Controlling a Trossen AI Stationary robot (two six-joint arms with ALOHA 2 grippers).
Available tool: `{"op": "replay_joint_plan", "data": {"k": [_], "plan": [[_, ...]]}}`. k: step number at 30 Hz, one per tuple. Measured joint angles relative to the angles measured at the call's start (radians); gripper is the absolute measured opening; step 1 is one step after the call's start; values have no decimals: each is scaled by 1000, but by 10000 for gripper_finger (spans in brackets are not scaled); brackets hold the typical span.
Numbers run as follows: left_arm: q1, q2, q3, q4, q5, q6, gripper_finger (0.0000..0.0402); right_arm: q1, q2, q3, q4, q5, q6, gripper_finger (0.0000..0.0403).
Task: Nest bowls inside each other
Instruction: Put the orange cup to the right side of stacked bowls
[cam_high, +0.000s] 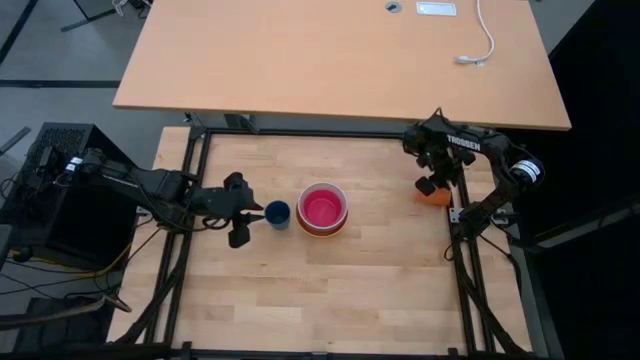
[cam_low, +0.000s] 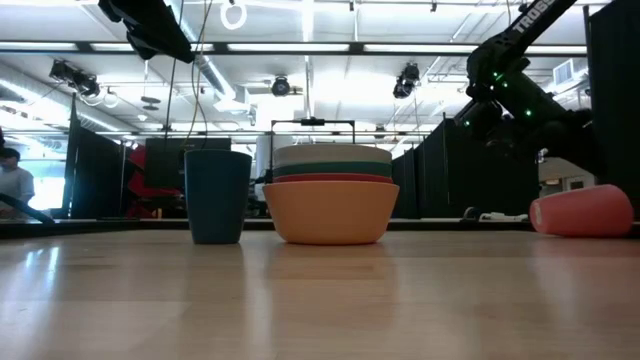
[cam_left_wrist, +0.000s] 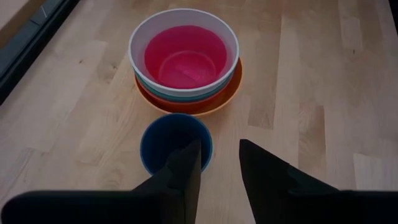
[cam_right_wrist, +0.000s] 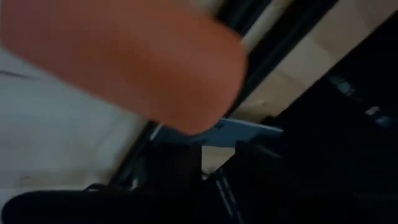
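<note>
1. High view: the bowls (cam_high: 323, 209) sit stacked as one nest near the middle of the wooden table (cam_high: 330, 290), pink inside showing within a white rim, an orange edge peeking out below. A small dark blue cup (cam_high: 277, 213) stands just beside the stack on its left. The left gripper (cam_high: 243, 209) is right by that cup on its far side from the bowls; its fingers look parted, with nothing between them. The right gripper (cam_high: 432, 180) hangs at the table's right edge, over a small orange cup (cam_high: 434, 196); whether its fingers are parted or closed cannot be told here.

2. Low view: the stack (cam_low: 331, 196) rests on the table, orange bowl at the bottom, then red, teal and white rims layered above. The blue cup (cam_low: 218, 195) stands upright just left of it, apart from it. The orange cup (cam_low: 583, 211) lies on its side far right, with the right arm above it.

3. Left wrist view: the two dark fingers (cam_left_wrist: 184, 171) stand apart with a gap between them, one over the blue cup's (cam_left_wrist: 168, 138) rim, gripping nothing. Beyond the cup sits the nest (cam_left_wrist: 185, 58), pink bowl innermost.

4. Right wrist view: the orange cup (cam_right_wrist: 124, 56) fills the upper left of the frame, blurred and close; the fingers' state cannot be told.
</note>
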Motion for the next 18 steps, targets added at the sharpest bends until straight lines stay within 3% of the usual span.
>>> {"op": "replay_joint_plan", "data": {"k": [10, 18], "plan": [[0, 0, 0, 0, 0, 1, 88, 1, -4, -79, 21, -87, 8, 52], [-1, 0, 0, 0, 0, 3, 94, -1, -3, -59, 179, 70, 29, 10]]}}
